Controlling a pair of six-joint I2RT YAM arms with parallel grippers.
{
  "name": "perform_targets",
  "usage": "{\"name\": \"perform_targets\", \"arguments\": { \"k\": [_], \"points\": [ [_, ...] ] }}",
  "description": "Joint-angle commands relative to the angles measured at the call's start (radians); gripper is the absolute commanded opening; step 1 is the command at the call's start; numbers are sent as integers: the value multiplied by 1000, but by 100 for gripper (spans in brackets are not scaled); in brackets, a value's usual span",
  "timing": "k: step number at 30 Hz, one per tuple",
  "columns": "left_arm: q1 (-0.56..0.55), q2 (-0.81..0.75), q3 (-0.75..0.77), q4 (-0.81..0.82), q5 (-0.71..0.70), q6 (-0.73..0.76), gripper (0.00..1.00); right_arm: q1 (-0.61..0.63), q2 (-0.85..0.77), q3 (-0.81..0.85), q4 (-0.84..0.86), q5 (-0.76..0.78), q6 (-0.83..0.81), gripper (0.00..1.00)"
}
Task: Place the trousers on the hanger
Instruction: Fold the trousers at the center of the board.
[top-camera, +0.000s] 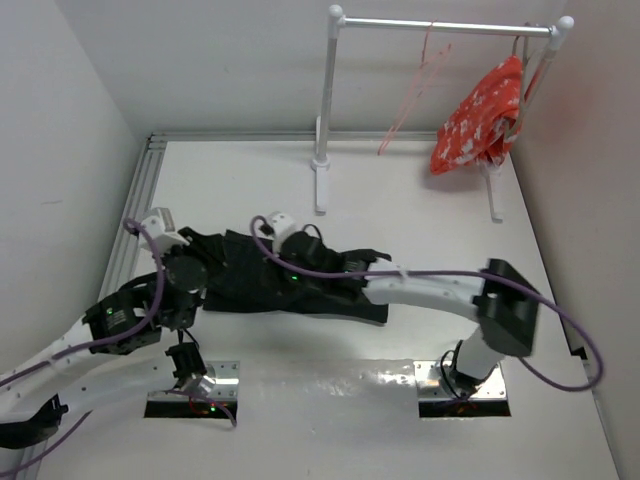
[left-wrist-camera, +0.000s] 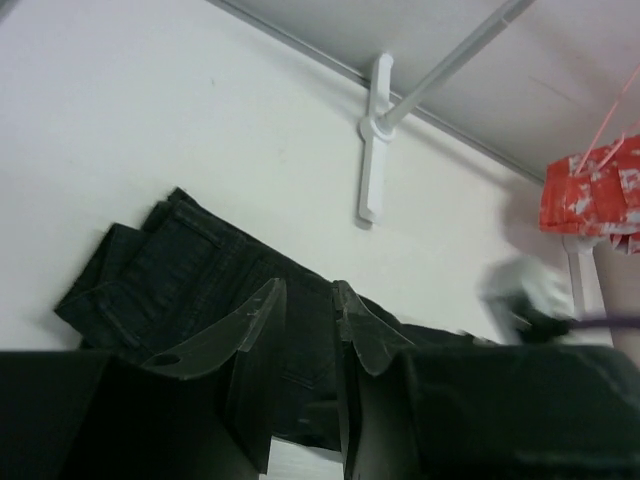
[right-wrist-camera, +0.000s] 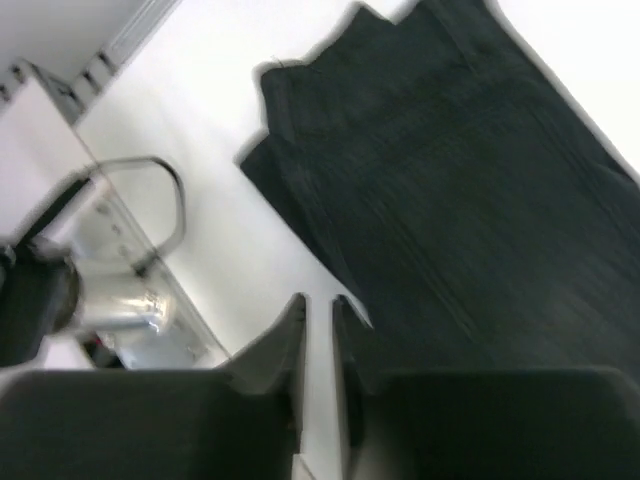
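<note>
Barely begun: left gripper (left-wrist-camera: 310, 320) parted over the trousers (top-camera: 285, 280), right gripper (right-wrist-camera: 318, 335) nearly closed, grasping nothing at their edge. Trousers flat on the desk (top-camera: 400, 200); hanger (top-camera: 410, 90) up on the rail (top-camera: 440, 25), well apart.

The arms hide much of the trousers (top-camera: 330, 290).

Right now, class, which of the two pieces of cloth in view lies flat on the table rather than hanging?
The black trousers, spread on the table below both arms. The red-and-white patterned cloth hangs from the white rail stand at the back.
</note>
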Motion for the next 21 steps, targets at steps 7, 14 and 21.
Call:
{"name": "perform_targets", "arguments": {
  "k": [7, 14, 21],
  "points": [
    [97, 339, -191, 542, 300, 43, 23, -268, -310, -526, 116, 38, 128, 0],
    [284, 698, -251, 802, 486, 4, 22, -366, -325, -746, 201, 109, 191, 0],
    [472, 720, -486, 926, 562, -77, 22, -403, -341, -886, 226, 149, 243, 0]
  ]
}}
